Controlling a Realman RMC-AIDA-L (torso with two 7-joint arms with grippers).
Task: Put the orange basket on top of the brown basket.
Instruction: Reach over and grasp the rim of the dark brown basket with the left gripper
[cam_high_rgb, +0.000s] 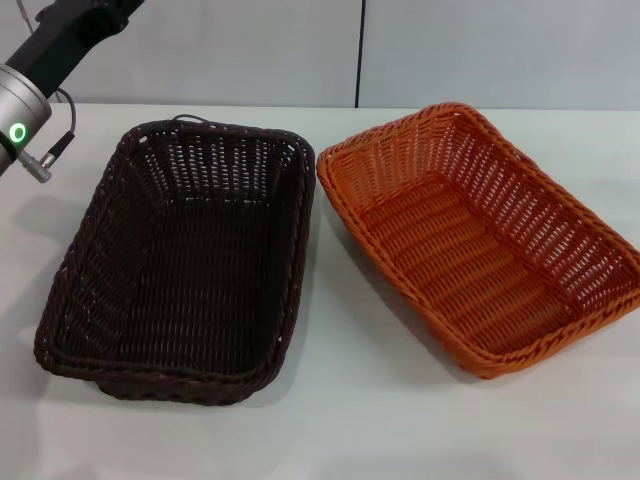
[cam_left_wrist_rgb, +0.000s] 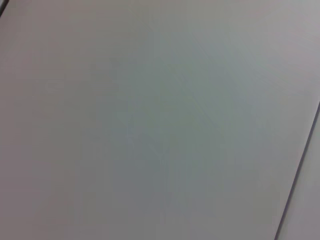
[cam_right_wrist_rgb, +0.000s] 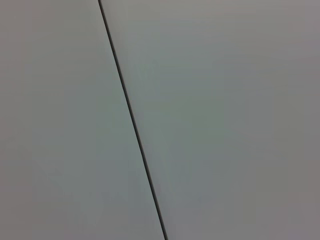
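Note:
The orange basket (cam_high_rgb: 487, 235) sits upright and empty on the white table at the right in the head view. The brown basket (cam_high_rgb: 185, 260) sits upright and empty beside it at the left, their near corners almost touching at the back. Part of my left arm (cam_high_rgb: 30, 90) shows at the upper left edge, raised above the table; its gripper is out of view. My right arm and gripper do not show. Both wrist views show only plain grey wall.
The white table (cam_high_rgb: 340, 420) spreads around both baskets, with bare surface in front of them. A grey panelled wall (cam_high_rgb: 450, 50) with a dark vertical seam stands behind the table.

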